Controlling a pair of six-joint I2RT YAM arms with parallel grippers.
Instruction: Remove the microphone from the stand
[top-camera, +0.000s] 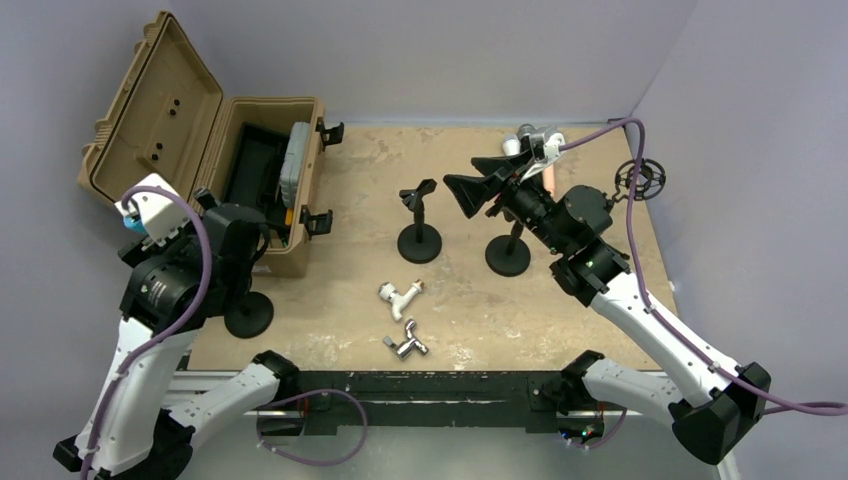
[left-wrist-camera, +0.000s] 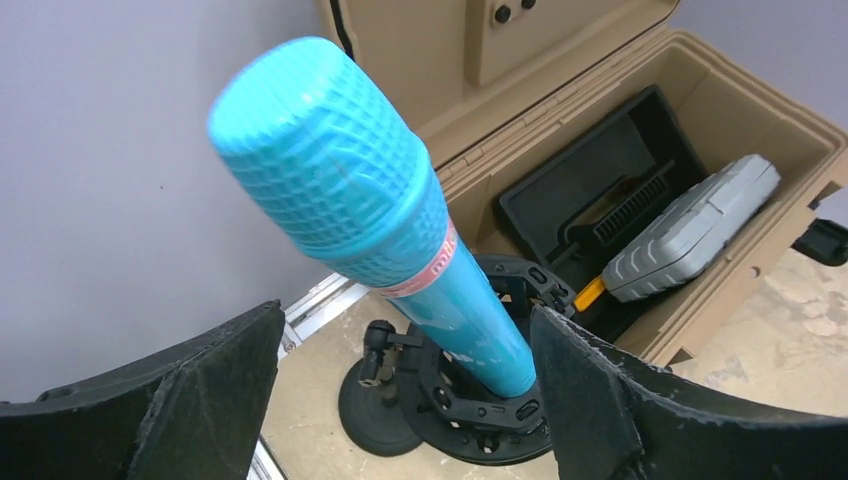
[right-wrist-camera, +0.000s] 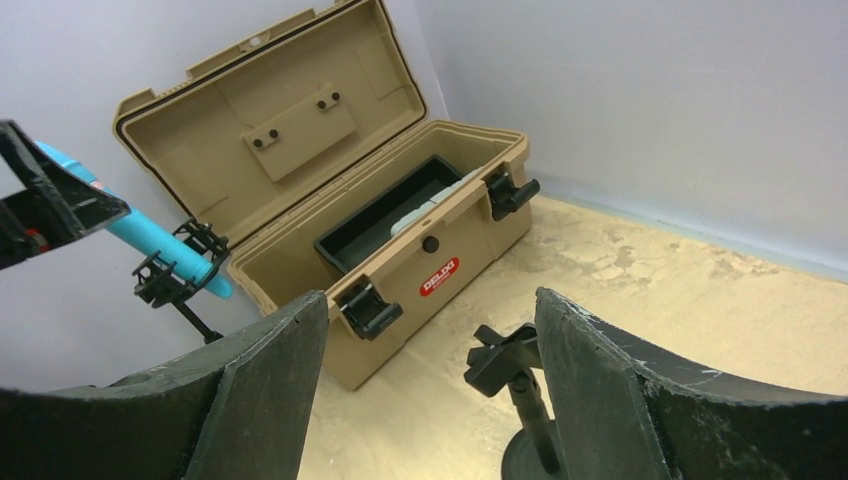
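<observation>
The blue microphone stands tilted in a black ring clip on a round-based stand at the table's left edge. My left gripper is open, with one finger on each side of the microphone's body; the right finger is close to it, the left finger stands apart. From the top only a bit of the microphone shows beside the left wrist. The right wrist view shows the microphone in its clip far left. My right gripper is open and empty over the table's middle.
An open tan case with a grey box inside stands at the back left. Two empty black stands stand mid-table, the second under my right arm. A white pipe fitting and a metal fitting lie near the front.
</observation>
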